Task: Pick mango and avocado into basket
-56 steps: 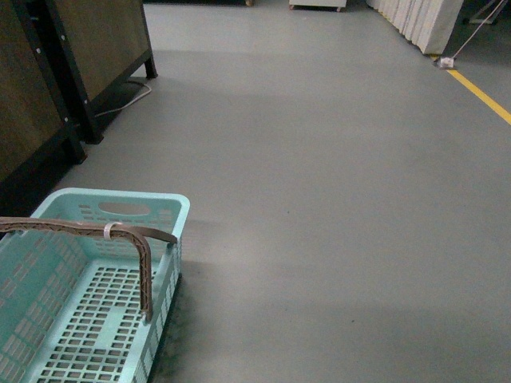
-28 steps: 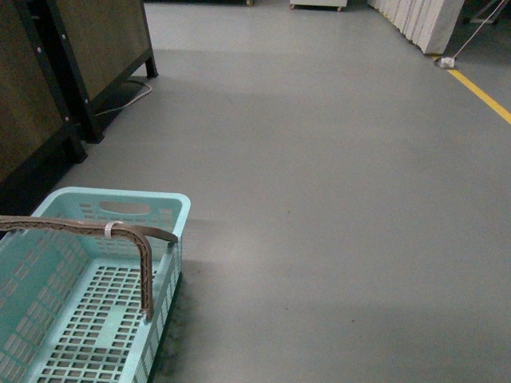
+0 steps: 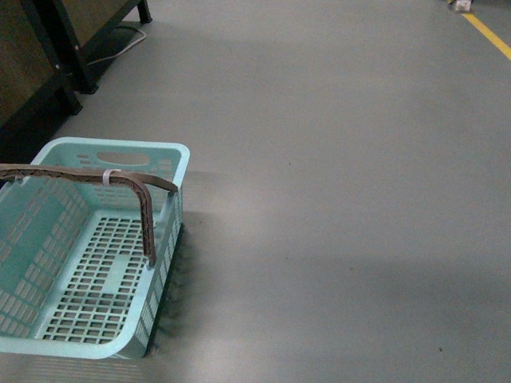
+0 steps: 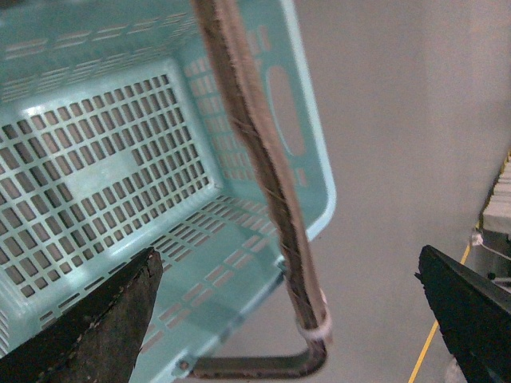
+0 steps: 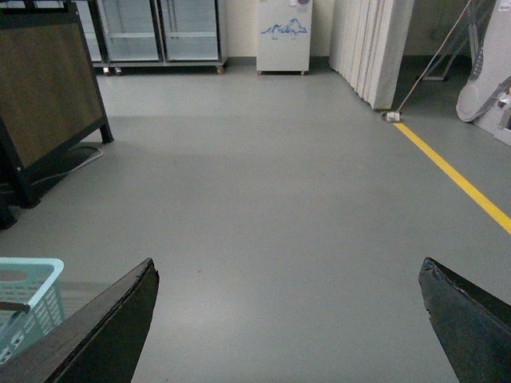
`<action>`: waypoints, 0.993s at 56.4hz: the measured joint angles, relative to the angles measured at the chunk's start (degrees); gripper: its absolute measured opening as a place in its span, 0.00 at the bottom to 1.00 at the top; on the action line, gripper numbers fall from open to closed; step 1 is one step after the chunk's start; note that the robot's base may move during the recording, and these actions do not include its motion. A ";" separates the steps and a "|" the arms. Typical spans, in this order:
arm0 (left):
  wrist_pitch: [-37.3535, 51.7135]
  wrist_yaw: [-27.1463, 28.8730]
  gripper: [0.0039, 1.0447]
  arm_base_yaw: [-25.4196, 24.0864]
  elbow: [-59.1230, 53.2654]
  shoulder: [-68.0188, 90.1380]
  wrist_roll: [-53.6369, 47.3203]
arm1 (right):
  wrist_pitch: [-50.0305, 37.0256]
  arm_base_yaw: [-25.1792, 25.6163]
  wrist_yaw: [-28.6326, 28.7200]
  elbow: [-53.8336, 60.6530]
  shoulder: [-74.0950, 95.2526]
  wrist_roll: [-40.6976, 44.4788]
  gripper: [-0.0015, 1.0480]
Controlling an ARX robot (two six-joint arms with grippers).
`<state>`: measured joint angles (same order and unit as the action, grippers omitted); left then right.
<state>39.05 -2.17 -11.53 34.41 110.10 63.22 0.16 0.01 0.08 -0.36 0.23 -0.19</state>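
Empty basket [image 3: 171, 162], no fruit in sight
It sits on the floor [image 3: 343, 199] below the left tool [image 4: 287, 262], away from the right tool [image 5: 287, 267]; both are spread, empty; mango and avocado are out of view

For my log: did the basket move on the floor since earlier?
No. In the front view the basket and the cabinet leg rose together, so only the camera shifted.
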 joint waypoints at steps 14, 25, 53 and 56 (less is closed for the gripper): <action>-0.20 -0.63 0.93 -0.04 12.24 13.03 4.68 | 0.00 0.00 0.00 0.00 0.00 0.00 0.93; -3.23 -0.59 0.93 1.46 21.38 19.45 5.92 | 0.00 0.02 0.00 0.00 0.00 0.00 0.93; -3.98 1.07 0.07 3.98 23.82 22.58 13.77 | 0.00 0.02 0.00 0.00 0.00 0.00 0.93; -3.76 1.88 0.07 4.04 23.23 22.16 13.59 | 0.00 0.02 0.00 0.00 0.00 0.00 0.93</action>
<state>35.29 -0.30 -7.49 57.65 132.27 76.82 0.16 0.03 0.08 -0.36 0.23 -0.19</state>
